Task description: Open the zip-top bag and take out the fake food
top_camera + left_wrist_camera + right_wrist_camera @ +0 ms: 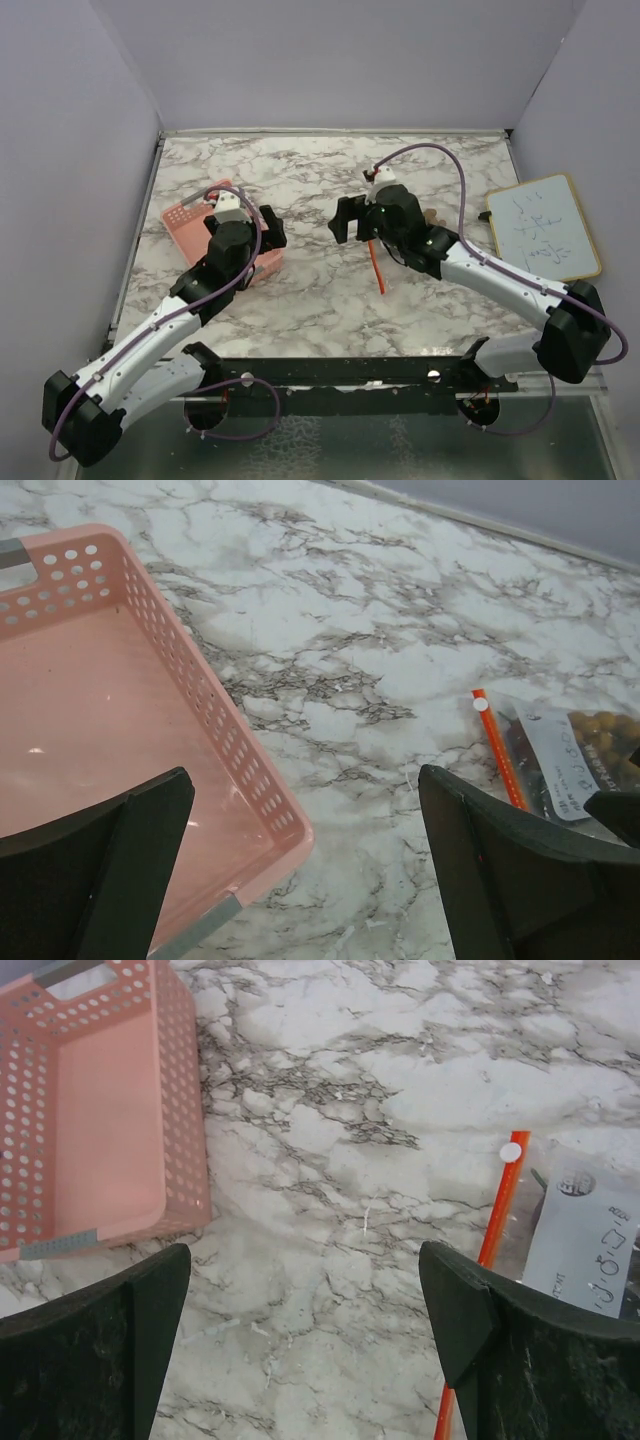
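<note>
A marble-patterned desk (320,170) fills the scene, walled in by plain pale panels. Both arms reach forward over it from the near edge.

The left arm bends over a pink basket (185,225) lying at the desk's left side. The left gripper (305,790) stands with its jaws spread wide and nothing between them, one finger over the basket's inside and the other over bare marble. The basket's perforated wall (200,700) runs between them.

The right arm stretches in from the right. The right gripper (305,1270) is also spread wide and holds nothing; it hangs above the desk near the middle, with the basket's corner (185,1110) off to one side.

A small whiteboard (543,226) with handwriting lies at the desk's right edge, well apart from the basket.

The zip-top bag (560,760) lies flat on the marble near the centre, largely under the right gripper in the top view. Its orange-red zip strip (495,1250) runs just beside one right finger. A white label (585,1245) sits on the clear plastic.

The fake food (600,735) shows through the bag as golden-brown balls; the zip looks closed, though the pictures do not make this certain
</note>
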{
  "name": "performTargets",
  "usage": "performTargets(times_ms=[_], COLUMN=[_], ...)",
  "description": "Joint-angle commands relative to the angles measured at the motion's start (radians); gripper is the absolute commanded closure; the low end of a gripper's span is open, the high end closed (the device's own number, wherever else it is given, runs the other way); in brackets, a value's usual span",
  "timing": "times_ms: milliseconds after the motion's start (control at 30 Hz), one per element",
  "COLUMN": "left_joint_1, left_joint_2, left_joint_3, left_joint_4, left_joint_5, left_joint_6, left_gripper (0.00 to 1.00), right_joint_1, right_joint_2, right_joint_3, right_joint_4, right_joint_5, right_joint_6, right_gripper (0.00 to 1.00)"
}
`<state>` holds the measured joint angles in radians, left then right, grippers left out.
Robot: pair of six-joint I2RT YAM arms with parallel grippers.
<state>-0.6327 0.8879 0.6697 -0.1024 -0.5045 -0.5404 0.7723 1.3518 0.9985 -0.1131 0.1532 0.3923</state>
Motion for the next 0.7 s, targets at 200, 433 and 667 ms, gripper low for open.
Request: performTargets(times_ms=[200, 433, 667], left_joint_1=[-0.004, -0.004, -0.005], left_joint_2=[-0.015, -0.026, 0.052], left_joint_3=[0.085, 0.024, 0.023], left_joint_4=[-0.149, -0.114, -0.075], left_joint_5=[0.012, 0.006, 0.011], left_joint_6=[-0.024, -0.052, -0.076], left_gripper=[0.01, 0.01, 0.01], right_joint_1=[0.005, 0.005, 0.005], right_joint_2=[-0.139, -0.182, -0.165], right_joint_3=[-0.034, -0.119, -0.070], right_joint_4=[-0.046, 0.032, -0.075], right_joint_5=[0.134, 0.212, 0.316], right_joint_6=[0.018, -0.023, -0.017], right_gripper=[0.04, 0.05, 0.06])
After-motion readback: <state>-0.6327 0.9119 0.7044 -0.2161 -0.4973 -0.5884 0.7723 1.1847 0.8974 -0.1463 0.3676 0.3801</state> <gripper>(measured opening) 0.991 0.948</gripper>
